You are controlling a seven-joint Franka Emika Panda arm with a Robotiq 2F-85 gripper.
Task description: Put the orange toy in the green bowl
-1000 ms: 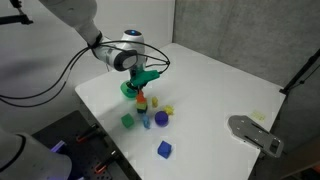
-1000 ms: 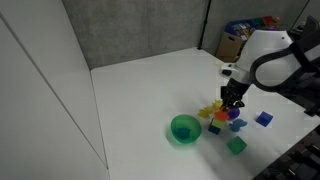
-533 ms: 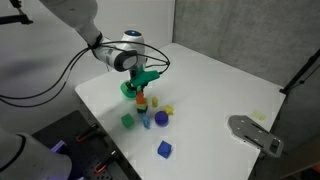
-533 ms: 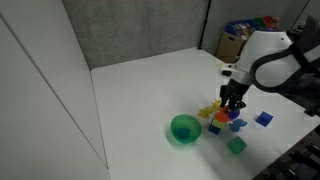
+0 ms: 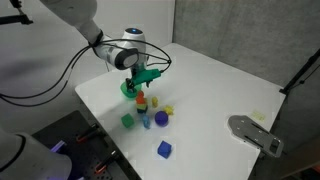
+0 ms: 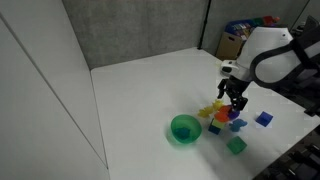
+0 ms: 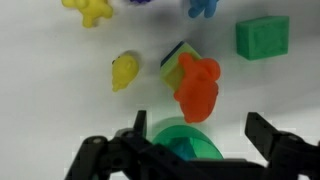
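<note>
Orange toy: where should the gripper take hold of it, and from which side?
Probably across the flanks of the orange toy, mid-body, coming straight down from above. It looks elongated and nothing touches either flank, while a yellow-and-blue block supports it from below. The gripper is open.

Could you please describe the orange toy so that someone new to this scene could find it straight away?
On the white table, find the green bowl, the largest coloured item, with small toys clustered beside it. The orange toy lies close to the bowl's rim, on top of a yellow-and-green block. It alone is orange-red and lumpy, not square-edged like the green cube.
</note>
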